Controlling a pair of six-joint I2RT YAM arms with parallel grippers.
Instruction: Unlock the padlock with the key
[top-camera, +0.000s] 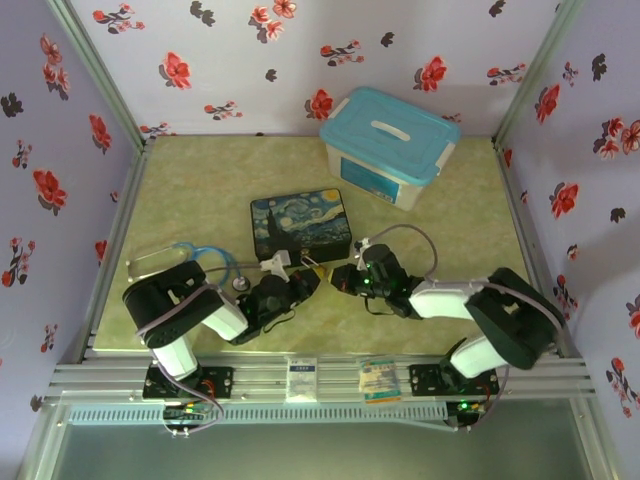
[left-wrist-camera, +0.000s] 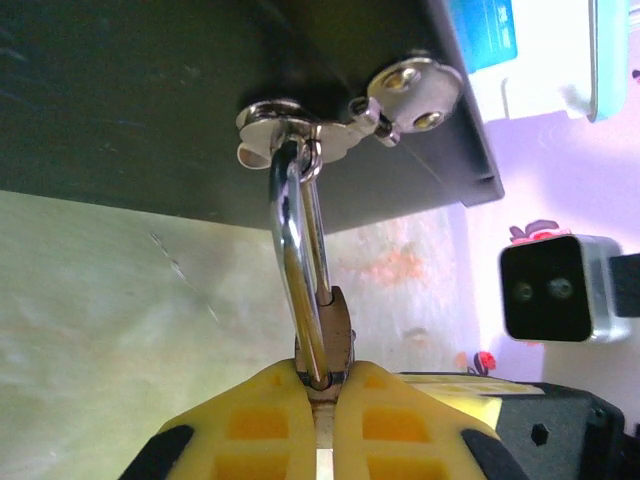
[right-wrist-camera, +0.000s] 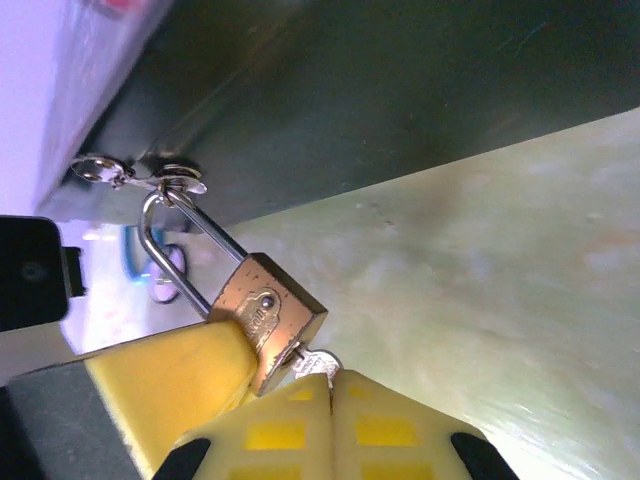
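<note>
Currently left gripper (left-wrist-camera: 322, 388) is clamped on the padlock (right-wrist-camera: 265, 312), with its yellow fingers (left-wrist-camera: 260, 420) pressed to both flat faces of the body. Padlock is a small brass-gold block, a bit scuffed, with a stamped oval mark on the face. Thin polished silver shackle (left-wrist-camera: 298, 250) runs straight out ahead of the left fingertips. It's looped through the silver hasp (left-wrist-camera: 300, 125) on the front of the dark painted box (top-camera: 300, 225). One shackle leg enters the body top, the other is partly hidden by the left finger, so locked or not, can't tell.

Right gripper (right-wrist-camera: 330, 385) is pinched together on the key (right-wrist-camera: 318, 360). Only a short grey-silver stub shows past its fingertips, touching the padlock's bottom end at the keyhole; how far in, can't tell. Padlock sits just up-left of the right fingertips.

Top view: both grippers meet tip to tip just in front of the box, padlock between them. Stethoscope (top-camera: 205, 250) lies behind the left gripper by its arm. Blue-lidded tub (top-camera: 390, 145) stands well beyond the box.
</note>
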